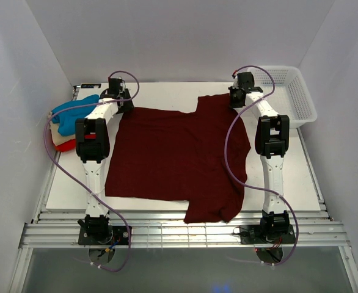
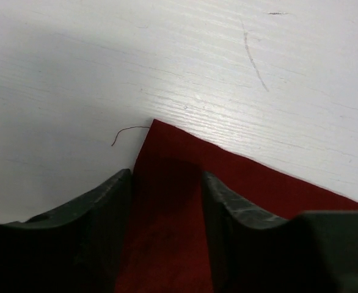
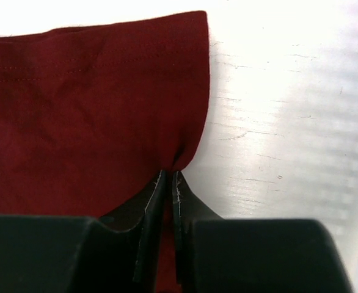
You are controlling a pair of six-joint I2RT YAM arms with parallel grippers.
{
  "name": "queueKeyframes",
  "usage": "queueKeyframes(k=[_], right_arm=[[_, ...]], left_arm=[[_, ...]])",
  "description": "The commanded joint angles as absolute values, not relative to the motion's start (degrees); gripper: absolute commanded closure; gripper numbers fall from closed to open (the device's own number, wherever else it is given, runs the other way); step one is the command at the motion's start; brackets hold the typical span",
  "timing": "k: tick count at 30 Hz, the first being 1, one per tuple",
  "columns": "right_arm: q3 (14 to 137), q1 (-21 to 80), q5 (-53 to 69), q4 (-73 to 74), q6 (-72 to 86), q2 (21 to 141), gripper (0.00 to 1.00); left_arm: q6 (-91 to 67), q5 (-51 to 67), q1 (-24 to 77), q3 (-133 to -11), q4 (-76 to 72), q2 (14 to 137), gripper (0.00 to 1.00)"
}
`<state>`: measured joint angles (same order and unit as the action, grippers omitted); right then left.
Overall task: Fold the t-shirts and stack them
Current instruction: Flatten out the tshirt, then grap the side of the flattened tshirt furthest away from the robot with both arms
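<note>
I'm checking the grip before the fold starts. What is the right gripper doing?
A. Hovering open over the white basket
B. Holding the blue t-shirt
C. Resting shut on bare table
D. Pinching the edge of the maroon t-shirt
D: in the right wrist view the right gripper has its jaws nearly together, with the edge of the maroon t-shirt bunched between them.

A white plastic mesh basket (image 1: 302, 97) is being seen at the upper right of the frame, on the far right corner of a white table (image 1: 295, 177) that is being enclosed by pale walls (image 1: 185, 36) and edged along the bottom by metal rails (image 1: 179, 235).
</note>
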<state>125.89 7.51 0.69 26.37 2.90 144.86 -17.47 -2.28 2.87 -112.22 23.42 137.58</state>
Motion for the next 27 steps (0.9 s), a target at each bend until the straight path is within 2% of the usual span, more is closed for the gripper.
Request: queueKeyframes(k=[1, 2, 5, 11, 16, 27], right_arm=[[124.72, 7.56, 2.63, 29.44, 3.16, 144.67, 0.86], [124.54, 7.56, 2.81, 29.53, 3.16, 144.32, 0.87], [123.23, 7.56, 3.34, 29.36, 2.99, 143.53, 0.89], [121.47, 7.56, 4.22, 29.44, 3.07, 141.68, 0.92], [121.03, 7.56, 4.04, 30.15, 3.95, 140.72, 0.92], [116.64, 7.73, 5.62, 29.97, 4.13, 129.47, 0.92]], left_arm=[[-17.84, 1.67, 4.04, -111.88, 23.82, 138.60, 0.44], [-17.84, 1.50, 4.04, -111.80, 23.82, 138.69, 0.52], [-17.32, 1.23, 4.13, -112.41, 23.82, 139.48, 0.63], [-17.31, 0.88, 4.13, -113.55, 23.73, 141.15, 0.74], [-17.31, -3.06, 4.13, -113.47, 23.73, 141.33, 1.00], [-15.03, -5.71, 4.13, -106.18, 17.58, 129.74, 1.00]])
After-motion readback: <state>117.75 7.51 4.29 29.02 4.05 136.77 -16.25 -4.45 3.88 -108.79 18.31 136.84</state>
